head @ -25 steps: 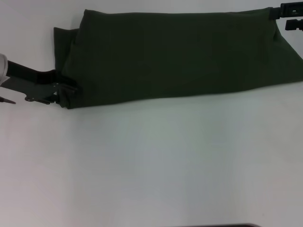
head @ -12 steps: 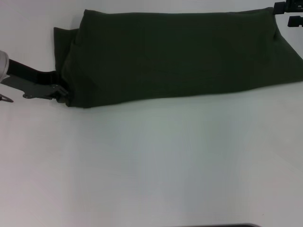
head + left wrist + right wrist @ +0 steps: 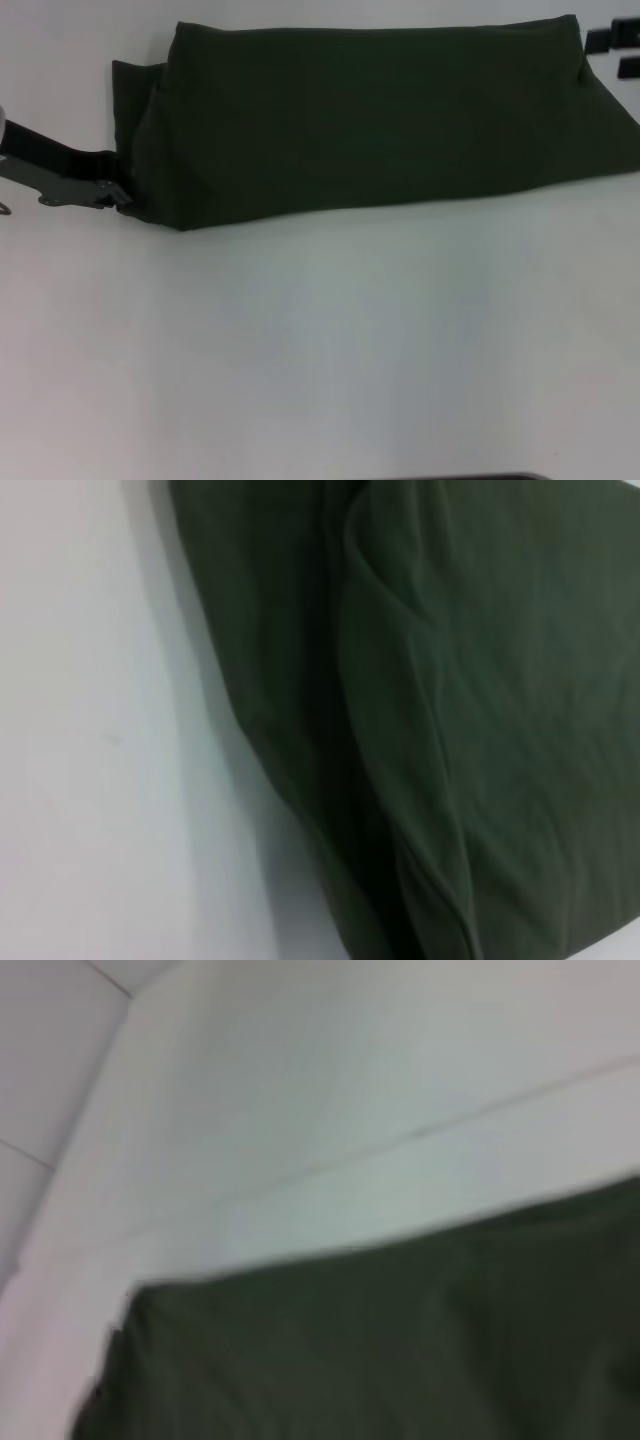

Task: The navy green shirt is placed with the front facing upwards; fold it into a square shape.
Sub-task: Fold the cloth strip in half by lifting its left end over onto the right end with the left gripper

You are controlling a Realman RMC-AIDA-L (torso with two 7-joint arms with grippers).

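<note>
I have the shirt [image 3: 370, 115] lying across the far side of the white worktop [image 3: 320, 350] as a long dark band, already doubled over on itself, with no lettering showing from the head camera. My left claw [image 3: 118, 192] sits at the band's near left corner, right against the cloth; I cannot tell from here whether it is clamped on the hem or just touching it, and the left wrist camera shows only layered folds and a soft ridge of fabric beside bare worktop. My right claw [image 3: 612, 52] is at the far right corner, just beside the cloth's upper edge and partly cut off by the frame, so I cannot tell its state either. I judge the lengthwise fold to be done and taking hold of the band's two near corners to be the step in hand. The next move, as I see it, calls for bringing my right claw to the near right corner while my left stays at the near left corner. The loose flap sticking out at the left could spoil the square if I leave it untucked.
</note>
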